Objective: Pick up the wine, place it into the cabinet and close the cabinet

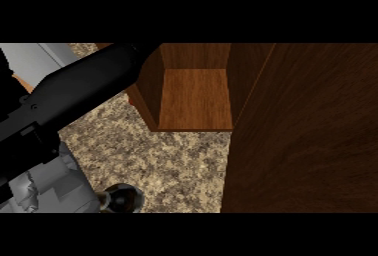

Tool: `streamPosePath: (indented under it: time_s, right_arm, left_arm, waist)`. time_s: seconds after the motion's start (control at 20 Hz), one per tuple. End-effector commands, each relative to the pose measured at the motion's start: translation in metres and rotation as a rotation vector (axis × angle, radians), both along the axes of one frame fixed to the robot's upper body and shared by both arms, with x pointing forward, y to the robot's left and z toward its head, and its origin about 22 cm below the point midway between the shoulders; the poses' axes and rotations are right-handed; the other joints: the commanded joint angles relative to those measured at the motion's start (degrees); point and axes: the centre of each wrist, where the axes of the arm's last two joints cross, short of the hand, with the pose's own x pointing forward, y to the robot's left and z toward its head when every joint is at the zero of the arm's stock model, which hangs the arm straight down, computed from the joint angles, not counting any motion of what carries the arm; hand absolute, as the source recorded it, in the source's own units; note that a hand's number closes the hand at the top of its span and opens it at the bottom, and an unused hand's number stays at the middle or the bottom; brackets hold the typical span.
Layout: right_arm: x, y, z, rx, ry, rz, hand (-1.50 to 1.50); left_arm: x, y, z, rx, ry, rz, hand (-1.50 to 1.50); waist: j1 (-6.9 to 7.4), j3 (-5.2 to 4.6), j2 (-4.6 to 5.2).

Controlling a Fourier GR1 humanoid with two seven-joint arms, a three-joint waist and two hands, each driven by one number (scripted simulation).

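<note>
Left hand point(70, 82), grip unclear, lies above the wine point(120, 198), beside the open cabinet point(193, 100)

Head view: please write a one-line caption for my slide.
Open wooden cabinet on a speckled counter, its door swung toward the camera; a dark arm crosses at left.

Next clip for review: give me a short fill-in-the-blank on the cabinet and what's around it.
1. The cabinet is made of brown ____.
2. Its door stands ____.
3. That door fills the view's ____ side.
4. The cabinet stands on a speckled ____.
Missing words: wood; open; right; counter.
</note>
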Motion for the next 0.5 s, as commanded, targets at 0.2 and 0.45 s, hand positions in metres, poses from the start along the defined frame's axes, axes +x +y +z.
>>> streamPosePath:
  time_s: [0.2,0.45]
  right_arm:
    - [-0.026,-0.013,0.011,-0.013,-0.037,-0.055,-1.5]
    - [-0.009,-0.012,0.007,-0.014,-0.051,-0.094,-1.5]
  left_arm:
    - [-0.003,0.009,-0.019,-0.112,0.196,0.001,-1.5]
    - [-0.001,0.016,-0.041,-0.147,0.261,0.006,-1.5]
  waist:
    - [-0.71,0.03,0.08]
    - [0.02,-0.04,0.39]
